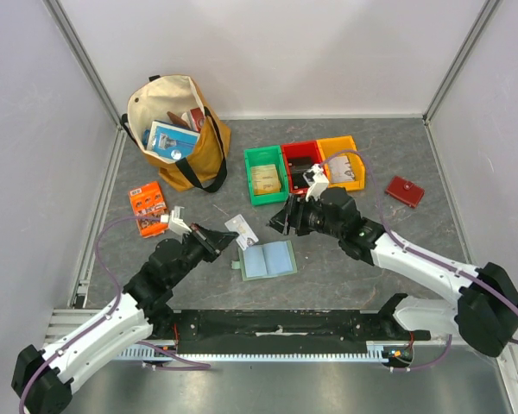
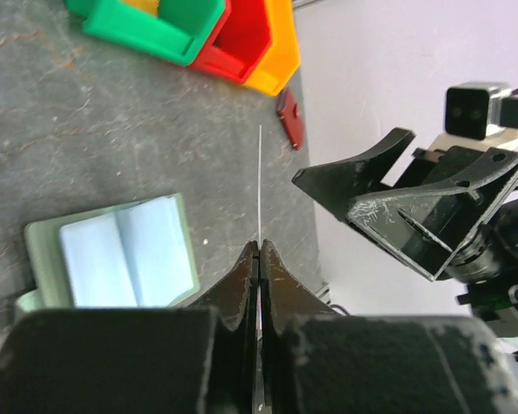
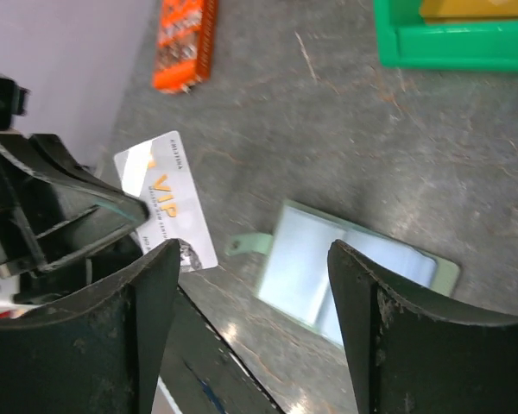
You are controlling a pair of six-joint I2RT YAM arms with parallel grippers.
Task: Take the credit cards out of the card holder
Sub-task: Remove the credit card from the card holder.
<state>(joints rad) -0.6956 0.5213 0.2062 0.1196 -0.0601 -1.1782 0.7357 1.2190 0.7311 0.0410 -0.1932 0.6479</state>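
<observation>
Left claw (image 2: 259, 248): clamped on one card (image 3: 166, 200), already out.
Right claw (image 3: 252, 254): wide, empty.
Card holder (image 1: 268, 259): open below both; remaining cards unclear.

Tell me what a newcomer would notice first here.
The left gripper pinches a white VIP card next to the open card holder at mid-table, with the right gripper open close by. Behind them, a stuffed mustard tote bag at back left and green, red and yellow bins supply the colour.
</observation>
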